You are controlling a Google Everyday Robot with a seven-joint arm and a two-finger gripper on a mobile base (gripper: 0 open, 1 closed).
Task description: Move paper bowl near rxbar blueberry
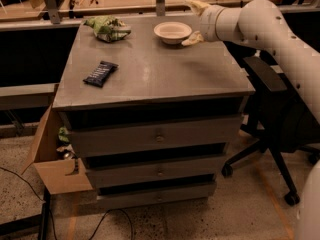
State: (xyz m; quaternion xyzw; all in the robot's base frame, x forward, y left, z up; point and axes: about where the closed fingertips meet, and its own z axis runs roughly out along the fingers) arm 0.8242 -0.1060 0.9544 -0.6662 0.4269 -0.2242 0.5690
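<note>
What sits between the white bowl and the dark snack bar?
Nothing; the camera view shows bare grey top between bowl and bar. The open gripper is at the bowl's right.

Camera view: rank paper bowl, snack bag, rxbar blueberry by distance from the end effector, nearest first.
The end effector is open at the back right of the tabletop.
1. paper bowl, just to its left in the picture.
2. green snack bag, back left.
3. rxbar blueberry, front left.

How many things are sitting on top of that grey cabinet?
3: the paper bowl at the back right, the green snack bag at the back left, the rxbar blueberry toward the front left. None seem hidden. The gripper hovers open just right of the bowl.
</note>
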